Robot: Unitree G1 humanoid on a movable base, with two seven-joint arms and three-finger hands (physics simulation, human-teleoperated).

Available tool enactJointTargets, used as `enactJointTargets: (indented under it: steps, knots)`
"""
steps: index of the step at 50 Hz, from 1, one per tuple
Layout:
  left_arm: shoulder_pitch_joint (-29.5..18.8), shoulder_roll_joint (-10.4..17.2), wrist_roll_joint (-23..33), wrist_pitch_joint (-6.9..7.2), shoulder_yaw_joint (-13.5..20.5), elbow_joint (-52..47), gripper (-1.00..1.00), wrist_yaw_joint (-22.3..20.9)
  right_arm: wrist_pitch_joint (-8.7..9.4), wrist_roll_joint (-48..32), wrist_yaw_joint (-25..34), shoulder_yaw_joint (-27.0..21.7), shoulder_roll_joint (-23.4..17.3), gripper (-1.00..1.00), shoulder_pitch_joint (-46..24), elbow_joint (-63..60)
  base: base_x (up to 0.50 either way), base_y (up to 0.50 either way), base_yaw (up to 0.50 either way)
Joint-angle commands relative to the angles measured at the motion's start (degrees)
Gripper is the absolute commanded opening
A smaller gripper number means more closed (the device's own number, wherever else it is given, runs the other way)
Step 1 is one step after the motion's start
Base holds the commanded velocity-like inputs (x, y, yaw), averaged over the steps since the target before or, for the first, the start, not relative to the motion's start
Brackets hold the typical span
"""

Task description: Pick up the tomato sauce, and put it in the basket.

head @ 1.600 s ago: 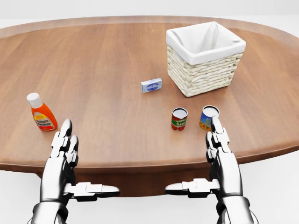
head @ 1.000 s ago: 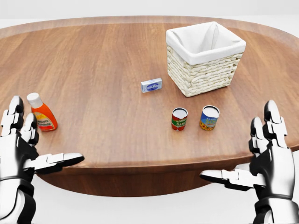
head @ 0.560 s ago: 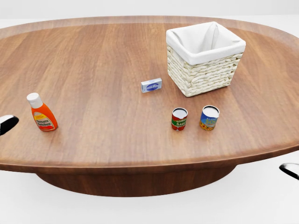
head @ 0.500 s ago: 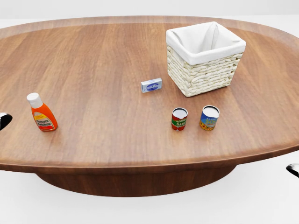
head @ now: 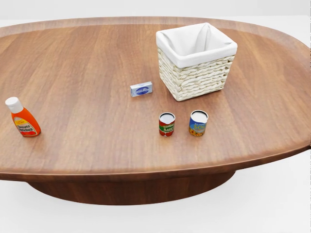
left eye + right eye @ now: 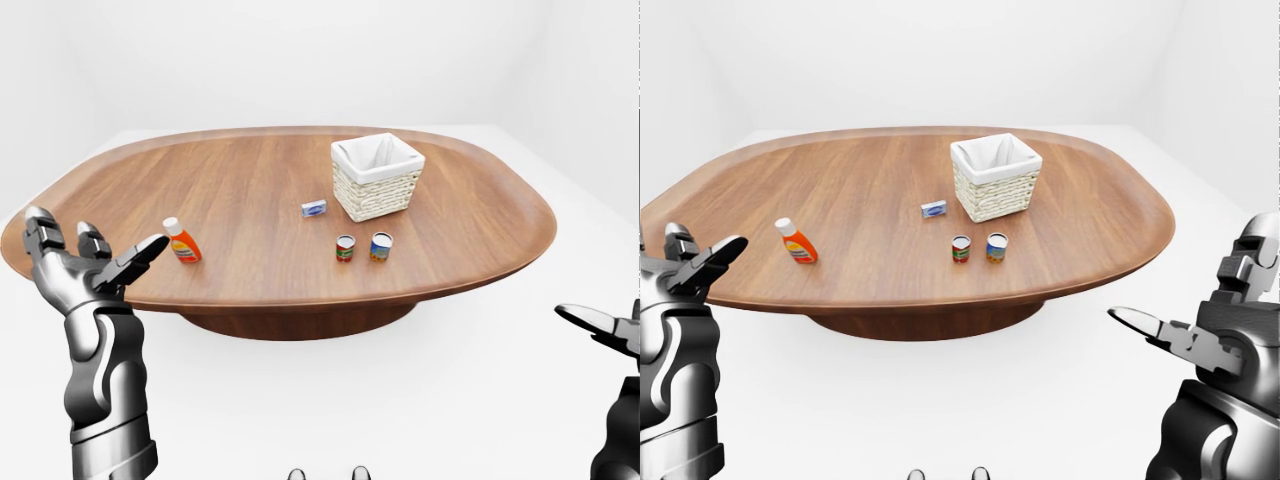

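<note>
Left-eye view, fingers: my left fingers (image 6: 140, 255) are spread wide and hold nothing, the palm raised and turned inward. My right fingers (image 6: 585, 317) only just show at the edge, one digit pointing inward, and they too are empty.
Left-eye view, target: the tomato sauce can (image 6: 345, 248) stands upright on the worktop (image 6: 250, 190), well beyond both sets of fingers and nearer my left ones than my right.
Head view, layout: neither set of fingers shows here. A second can (image 5: 198, 123) stands just beside the tomato sauce on its right-fingers side, and they do not touch. The basket (image 5: 194, 73) sits just past them, with a small box (image 5: 141, 89) beside it. An orange ketchup bottle (image 5: 22, 118) stands far off toward my left fingers.
Right-eye view, pose: my right fingers are open, the thumb stretched toward the worktop and the others raised. They hang off the worktop's edge and below its level.
Step in hand: I judge this as the reach, not yet begun.
Doing it well: use the right fingers. Come in from the side away from the second can, close round the red-and-green label, and do not mistake the bottle for the target.
Risk: the neighbouring can could be knocked over.
</note>
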Motion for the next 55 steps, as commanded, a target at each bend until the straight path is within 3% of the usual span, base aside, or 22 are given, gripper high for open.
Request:
enactJointTargets:
  steps: [1,25,55]
  knots:
    - [-0.1,0.2,-0.7,0.0,0.0,0.4,1.0,0.3,0.0,0.7,0.0,-0.4,-0.2,1.0,0.1,-0.3,0.0,-0.25,0.0]
    - [0.1,-0.1,0.0,0.0,-0.3,0.7,1.0,0.2,0.0,1.5,0.6,-0.8,0.1,1.0,0.5,-1.1,0.0,-0.25,0.0]
    - [-0.1,-0.3,0.6,0.0,-0.8,1.5,1.0,0.0,0.0,-0.9,1.4,2.3,0.0,1.0,-0.2,0.3,0.0,-0.31,0.0]
